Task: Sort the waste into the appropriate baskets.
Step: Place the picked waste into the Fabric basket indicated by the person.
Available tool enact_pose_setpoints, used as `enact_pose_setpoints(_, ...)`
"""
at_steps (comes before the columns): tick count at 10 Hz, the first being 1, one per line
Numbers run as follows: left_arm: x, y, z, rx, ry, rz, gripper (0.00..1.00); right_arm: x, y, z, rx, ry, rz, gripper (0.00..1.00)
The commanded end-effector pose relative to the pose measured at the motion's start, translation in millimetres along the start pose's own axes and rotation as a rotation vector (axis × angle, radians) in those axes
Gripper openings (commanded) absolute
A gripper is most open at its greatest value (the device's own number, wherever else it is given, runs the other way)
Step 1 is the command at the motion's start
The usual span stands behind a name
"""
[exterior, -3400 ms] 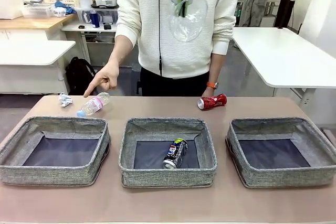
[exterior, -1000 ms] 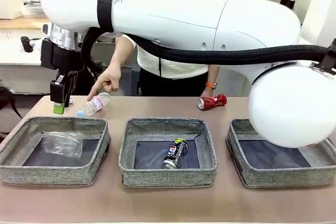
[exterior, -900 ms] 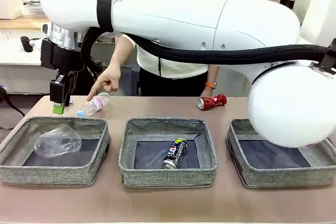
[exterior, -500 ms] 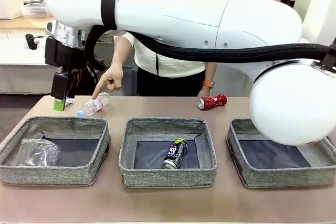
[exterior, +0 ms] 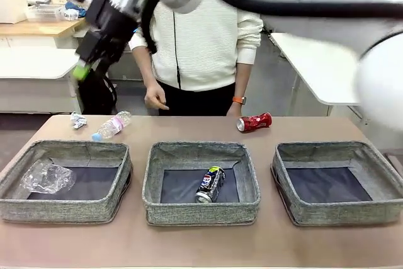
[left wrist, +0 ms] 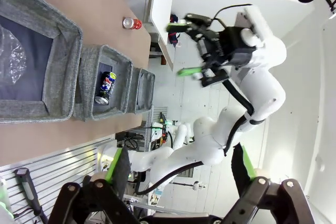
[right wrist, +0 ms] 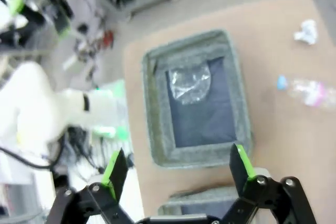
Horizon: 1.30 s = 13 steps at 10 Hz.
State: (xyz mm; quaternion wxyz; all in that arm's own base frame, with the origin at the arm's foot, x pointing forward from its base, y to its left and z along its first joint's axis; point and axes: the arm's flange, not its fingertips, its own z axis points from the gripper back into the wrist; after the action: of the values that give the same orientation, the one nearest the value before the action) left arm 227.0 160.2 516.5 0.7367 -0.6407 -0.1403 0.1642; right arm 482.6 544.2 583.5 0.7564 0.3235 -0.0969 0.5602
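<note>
Three bins stand in a row on the worktop [exterior: 201,244], and we read them from the left. The left bin [exterior: 63,209] holds one cup [exterior: 47,177], lying crumpled by its left wall. Behind that bin, on the bare worktop, lie one ball [exterior: 78,120] and, just to its right, one bottle [exterior: 112,125]. The middle bin [exterior: 201,212] holds one Pepsi can [exterior: 210,184] on its side. Behind it and to the right lies one red can [exterior: 254,122], on the worktop near the far edge. The right bin [exterior: 340,212] shows us its dark bottom. We count two cans, one cup, one bottle and one ball: two binned, three waiting.

We judge the bottle or the ball to be next. The left pincer [left wrist: 178,163] is spread with nothing between its fingers, and it looks at the bins from well off the worktop's left end. The right pincer [right wrist: 177,167] is spread and bare too, and hangs high above that left end, so we judge it the nearer. From it the bottle lies below and a little right. The bottle's long axis slants, blue cap toward the left bin and base toward the person, so the fingers would need to close across that slant. One hand [exterior: 154,97] of the person hangs right of the bottle, apart from it.
</note>
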Motion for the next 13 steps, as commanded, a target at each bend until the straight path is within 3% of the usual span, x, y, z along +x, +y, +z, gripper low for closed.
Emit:
enact_pose_setpoints(1, -1, 0, 1, -0.019, 0.001, -0.022, 1.0, -169, 56, 45, 0.006, -0.239, -0.218, 1.0)
enact_pose_setpoints(4, -1, 0, 1, -0.019, 0.001, -0.022, 1.0, -292, 65, 101, 0.125, -0.504, -0.385, 1.0)
enact_pose_setpoints(7, -1, 0, 1, -0.019, 0.001, -0.022, 1.0, -376, 40, 85, 0.221, -0.762, -0.495, 1.0)
enact_pose_setpoints(8, -1, 0, 1, -0.019, 0.001, -0.022, 1.0, -356, 27, 70, 0.226, -0.539, -0.667, 1.0)
enact_pose_setpoints(9, -1, 0, 1, -0.019, 0.001, -0.022, 1.0, -246, -5, 130, 0.184, -0.698, -0.5, 1.0)
enact_pose_setpoints(11, -1, 0, 1, -0.019, 0.001, -0.022, 1.0, -246, -5, 130, 0.184, -0.698, -0.5, 1.0)
enact_pose_setpoints(12, -1, 0, 1, -0.019, 0.001, -0.022, 1.0, -301, 8, 116, 0.204, -0.69, -0.546, 1.0)
enact_pose_setpoints(13, -1, 0, 1, -0.019, 0.001, -0.022, 1.0, -319, -10, 132, 0.232, -0.781, -0.679, 1.0)
